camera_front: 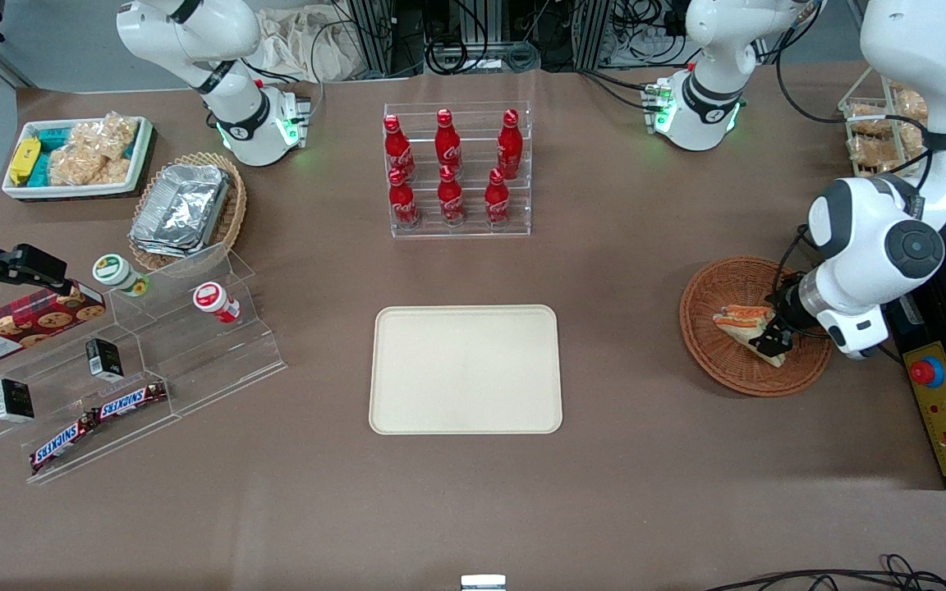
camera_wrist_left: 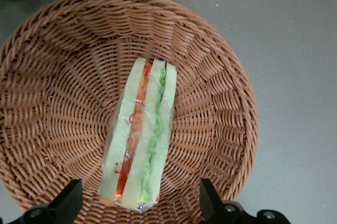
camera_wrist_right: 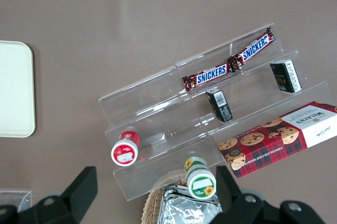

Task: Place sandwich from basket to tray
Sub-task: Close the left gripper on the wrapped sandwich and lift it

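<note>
The sandwich point(camera_front: 737, 318) point(camera_wrist_left: 139, 140) is a clear-wrapped wedge of pale bread with orange-red and green layers. It lies in the round reddish-brown wicker basket point(camera_front: 707, 300) point(camera_wrist_left: 58, 77) toward the working arm's end of the table. My left gripper point(camera_front: 771, 338) point(camera_wrist_left: 138, 203) hangs low over the basket and is open. Its two black fingers point(camera_wrist_left: 68, 200) straddle one end of the sandwich with a gap on each side. The cream-beige tray point(camera_front: 465, 369) lies flat at the table's middle, with nothing on it.
An acrylic rack of red cola bottles point(camera_front: 456, 168) stands farther from the front camera than the tray. A stepped acrylic shelf of snacks point(camera_front: 136, 361), a tan basket of foil containers point(camera_front: 185, 209) and a white snack bin point(camera_front: 79, 156) lie toward the parked arm's end. A yellow control box point(camera_front: 945, 406) sits beside the basket.
</note>
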`<state>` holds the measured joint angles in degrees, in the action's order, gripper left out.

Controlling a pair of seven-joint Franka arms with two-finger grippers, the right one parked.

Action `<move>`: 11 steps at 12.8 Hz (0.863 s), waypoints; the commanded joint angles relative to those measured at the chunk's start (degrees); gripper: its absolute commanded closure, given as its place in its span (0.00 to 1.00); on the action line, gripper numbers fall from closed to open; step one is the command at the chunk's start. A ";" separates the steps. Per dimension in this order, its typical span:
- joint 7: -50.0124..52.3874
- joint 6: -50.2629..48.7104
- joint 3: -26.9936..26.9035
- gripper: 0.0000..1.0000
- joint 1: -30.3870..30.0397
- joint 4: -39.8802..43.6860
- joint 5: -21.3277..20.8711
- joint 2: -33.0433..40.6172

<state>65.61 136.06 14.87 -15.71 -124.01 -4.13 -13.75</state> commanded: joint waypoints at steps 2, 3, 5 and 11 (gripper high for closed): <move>1.28 2.63 -0.19 0.00 -0.29 -1.15 -1.05 -1.11; 1.28 2.72 -1.50 0.01 -0.12 -1.15 -1.05 -1.19; 1.28 3.16 -1.69 0.35 -0.11 -0.97 -1.31 -1.81; 1.63 2.98 -1.60 1.00 0.15 -1.06 -1.84 -1.81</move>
<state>65.72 137.86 13.11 -15.67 -124.22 -4.94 -15.96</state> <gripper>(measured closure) 0.696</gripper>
